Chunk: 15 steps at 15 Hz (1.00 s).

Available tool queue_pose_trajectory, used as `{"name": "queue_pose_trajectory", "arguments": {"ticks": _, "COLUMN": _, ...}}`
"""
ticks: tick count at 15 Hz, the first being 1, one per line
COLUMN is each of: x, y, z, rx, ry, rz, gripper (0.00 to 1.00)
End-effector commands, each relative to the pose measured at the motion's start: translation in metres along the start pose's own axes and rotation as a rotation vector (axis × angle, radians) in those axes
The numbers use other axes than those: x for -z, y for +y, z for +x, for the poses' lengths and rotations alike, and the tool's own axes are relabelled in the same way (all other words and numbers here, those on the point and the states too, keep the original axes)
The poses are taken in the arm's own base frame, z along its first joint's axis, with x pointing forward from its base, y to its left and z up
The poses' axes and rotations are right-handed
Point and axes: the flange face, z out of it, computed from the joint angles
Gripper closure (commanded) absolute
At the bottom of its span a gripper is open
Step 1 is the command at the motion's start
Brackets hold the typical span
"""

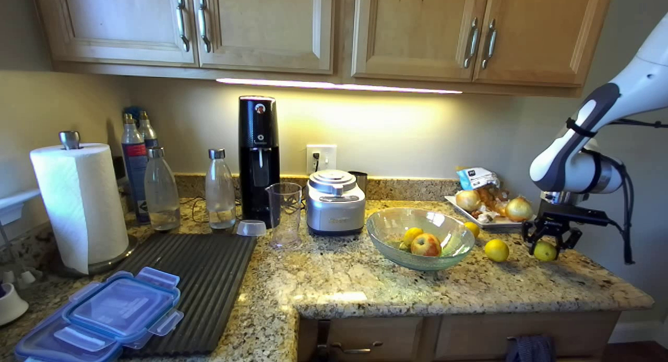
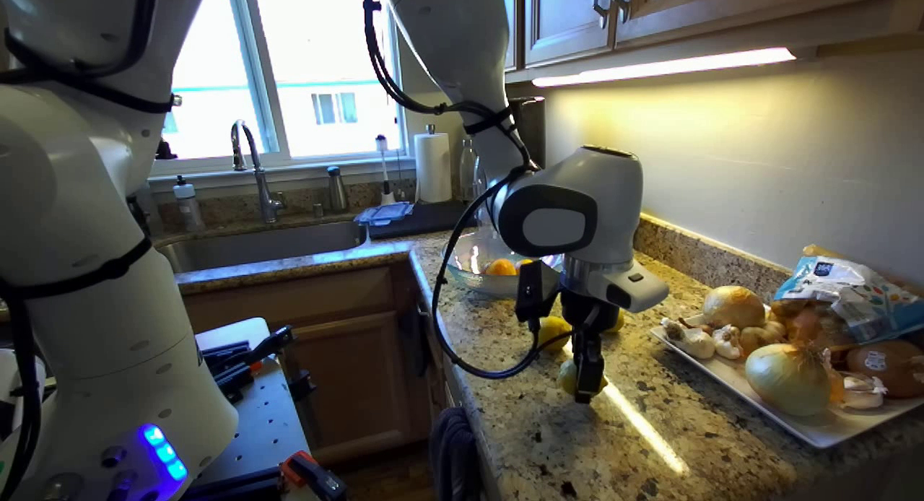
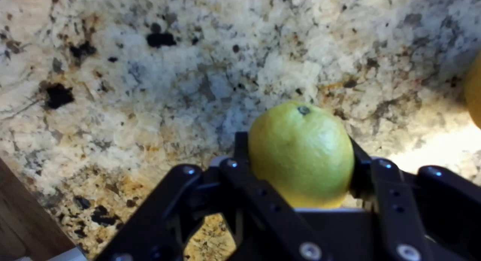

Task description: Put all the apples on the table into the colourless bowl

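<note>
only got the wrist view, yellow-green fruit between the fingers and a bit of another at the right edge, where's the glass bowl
Observer: In an exterior view the glass bowl stands on the countertop, to the left of the gripper in that picture.
Operator: ok is anything in it
Observer: Yes, at least a red-and-yellow apple and, just behind it in that view, a yellow fruit.
Operator: and how many are loose on the counter
Observer: Besides the yellow-green fruit in the gripper, two show in both exterior views, both yellow: a nearer loose fruit, and a farther loose fruit over by the bowl.
</note>
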Motion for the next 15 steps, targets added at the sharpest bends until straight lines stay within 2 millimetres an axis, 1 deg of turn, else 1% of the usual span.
{"name": "queue_pose_trajectory", "arguments": {"ticks": 1, "x": 0.049, "y": -0.001, "z": -0.015, "rx": 0.043, "ry": 0.047, "rz": 0.034, "gripper": 0.67}}
{"name": "queue_pose_trajectory", "arguments": {"ticks": 4, "x": 0.081, "y": -0.016, "z": -0.027, "rx": 0.102, "ry": 0.082, "rz": 0.063, "gripper": 0.67}}
{"name": "queue_pose_trajectory", "arguments": {"ticks": 6, "x": 0.100, "y": -0.031, "z": -0.044, "rx": 0.161, "ry": 0.103, "rz": 0.084, "gripper": 0.67}}
{"name": "queue_pose_trajectory", "arguments": {"ticks": 8, "x": 0.114, "y": -0.050, "z": -0.064, "rx": 0.225, "ry": 0.115, "rz": 0.099, "gripper": 0.67}}
{"name": "queue_pose_trajectory", "arguments": {"ticks": 11, "x": 0.125, "y": -0.084, "z": -0.100, "rx": 0.333, "ry": 0.119, "rz": 0.115, "gripper": 0.67}}
{"name": "queue_pose_trajectory", "arguments": {"ticks": 15, "x": 0.127, "y": -0.134, "z": -0.149, "rx": 0.481, "ry": 0.121, "rz": 0.140, "gripper": 0.67}}
